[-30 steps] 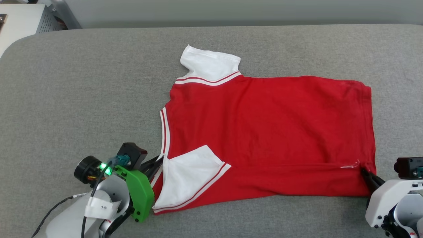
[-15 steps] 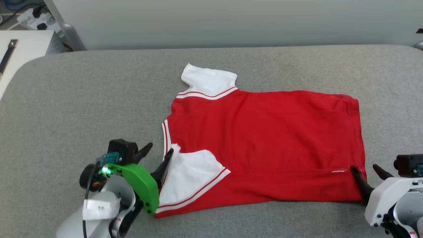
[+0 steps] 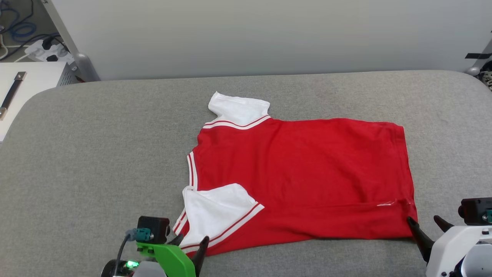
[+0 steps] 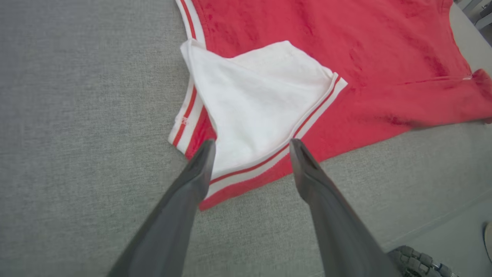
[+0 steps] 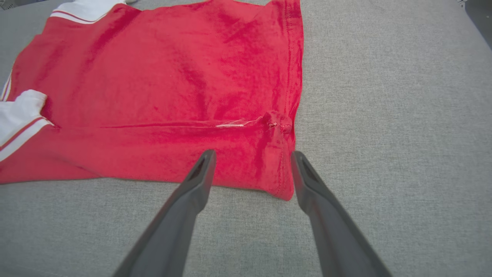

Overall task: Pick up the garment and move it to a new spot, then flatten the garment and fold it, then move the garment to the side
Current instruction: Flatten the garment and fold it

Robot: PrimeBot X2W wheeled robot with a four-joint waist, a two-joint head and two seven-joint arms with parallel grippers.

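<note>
Head view: red garment (image 3: 300,173) flat at centre on grey tabletop (image 3: 96,154), left gripper (image 3: 192,242) at bottom left by the white sleeve, right gripper (image 3: 423,219) at lower right by the hem corner. Left wrist view: jaws spread wide, empty, framing the sleeve's striped edge at centre. Right wrist view: jaws equally wide, empty, framing the hem corner at lower centre

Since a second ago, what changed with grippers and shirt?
Both let go of the garment: the left gripper opened off its near sleeve corner and drew back toward the robot; the right gripper opened off its near hem corner. Head camera tilted up. Garment stays flat on the grey surface, near edge folded over.
</note>
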